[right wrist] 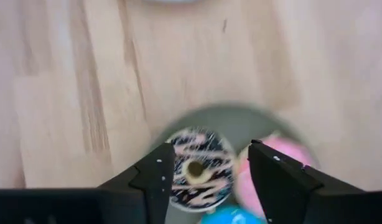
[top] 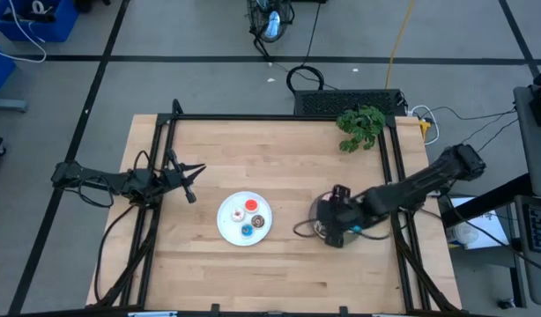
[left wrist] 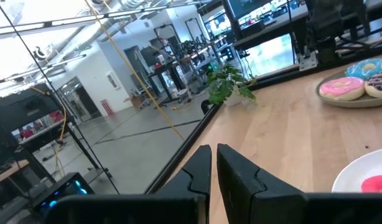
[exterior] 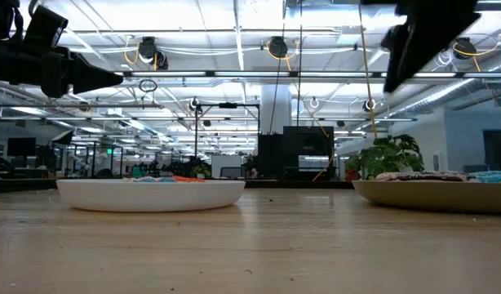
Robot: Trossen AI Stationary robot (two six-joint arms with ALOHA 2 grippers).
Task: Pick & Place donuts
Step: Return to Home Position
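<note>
Our right gripper [right wrist: 211, 155] is half open, empty, over the grey plate [right wrist: 241, 121] holding the brown donut [right wrist: 194, 169], pink donut [right wrist: 297, 154] and blue donut [right wrist: 231, 216]. Tiny donuts [top: 251, 208] sit on the white plate [top: 228, 225]. Our left gripper [left wrist: 213, 155], nearly closed and empty, hovers by the desk's [top: 288, 167] left edge.

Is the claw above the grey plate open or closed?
Open. The right gripper has its fingers apart above the brown donut on the grey plate.
</note>
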